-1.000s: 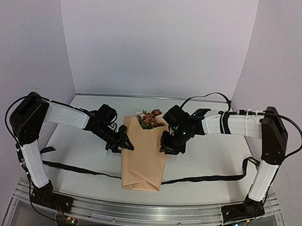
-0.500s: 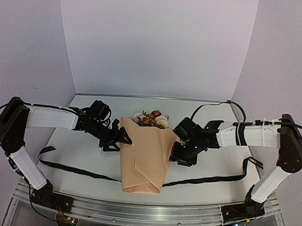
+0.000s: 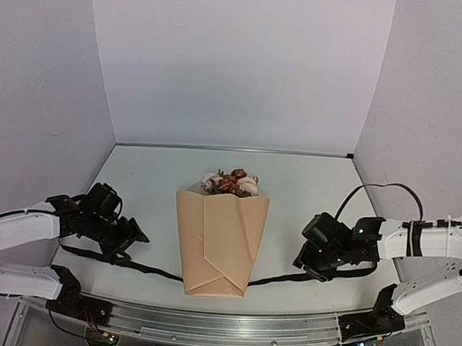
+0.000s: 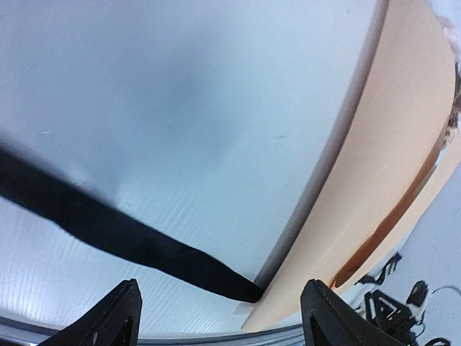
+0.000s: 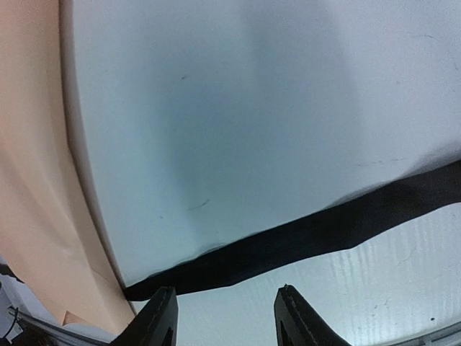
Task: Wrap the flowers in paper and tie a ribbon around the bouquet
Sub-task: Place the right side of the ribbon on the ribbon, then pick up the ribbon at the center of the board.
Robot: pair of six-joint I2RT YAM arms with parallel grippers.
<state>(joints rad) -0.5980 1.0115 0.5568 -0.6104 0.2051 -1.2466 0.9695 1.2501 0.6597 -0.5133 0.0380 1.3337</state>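
Flowers point(image 3: 231, 182) — in folded paper point(image 3: 221, 241), ribbon point(image 5: 302, 234) beneath

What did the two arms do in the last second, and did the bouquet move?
Both let go of the bouquet and opened. The left end effector swung out left and back, and the right end effector swung out right and back. Each is now over the ribbon. The bouquet's top spread slightly wider. Bouquet and ribbon kept their place.
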